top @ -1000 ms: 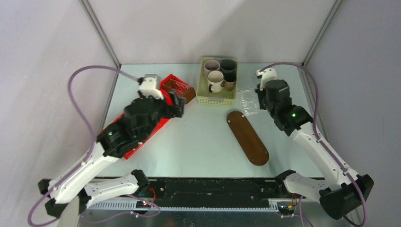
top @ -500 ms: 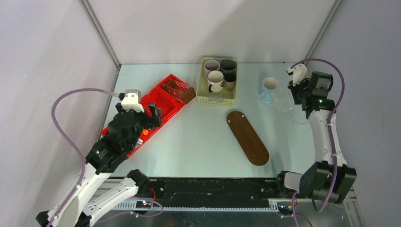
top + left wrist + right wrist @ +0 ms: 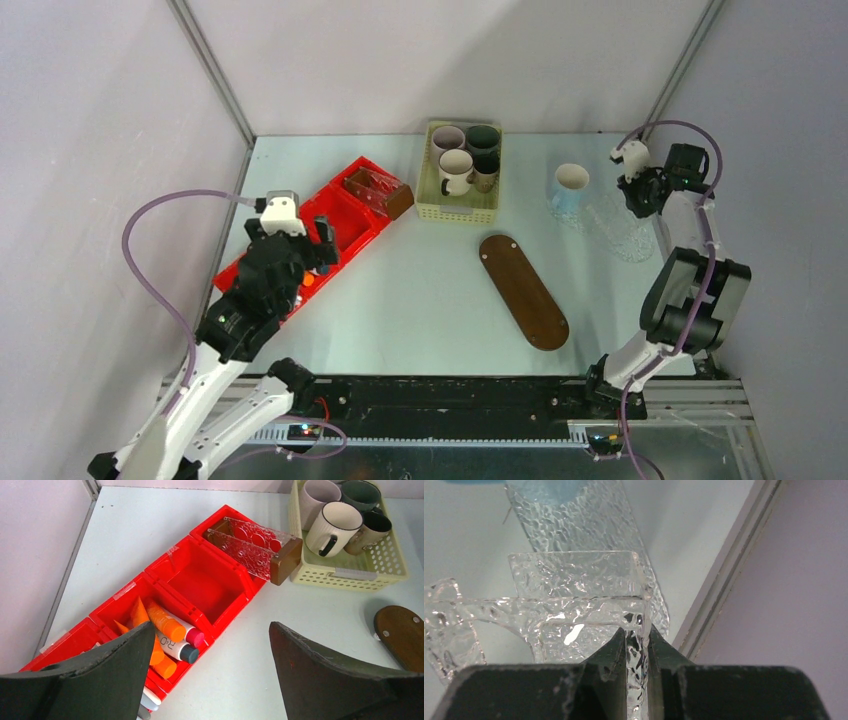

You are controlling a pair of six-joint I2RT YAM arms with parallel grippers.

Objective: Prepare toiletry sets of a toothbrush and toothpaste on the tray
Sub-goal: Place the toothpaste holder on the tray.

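**A:** How is the left claw [image 3: 211, 625] found, and where is the toothpaste?

**B:** It is held wide open over the near-left end of the red bin [image 3: 205, 587], and nothing is carried between its jaws. The orange toothpaste tubes [image 3: 162, 622] are packed into one compartment just below it, touching a white tube [image 3: 172, 645].

**A:** What might be spoiled there?

**B:** Because the tubes lie pressed together, two could be caught at once. A jaw could also be brought down on the bin's divider, so that the bin is dragged along the surface [image 3: 430, 290].

**A:** And the tray?

**B:** The tray [image 3: 523, 290] is seen mid-surface, well apart from both claws, with nothing laid on it. The mugs [image 3: 332, 522] are kept farther back in the pale yellow basket [image 3: 350, 572].

**A:** The right claw?

**B:** At the far right, the right claw [image 3: 636, 635] is closed on the thin wall of a clear textured piece [image 3: 574, 575]. Only an edge is pinched, so the piece could slip or swing. The pale blue cup [image 3: 571, 188] just beside it could then be knocked.

**A:** Can any writing be read?

**B:** Dark lettering is noticed on the white tube, possibly "R.O", but it is partly covered and cannot be confirmed. No brand is made out elsewhere.
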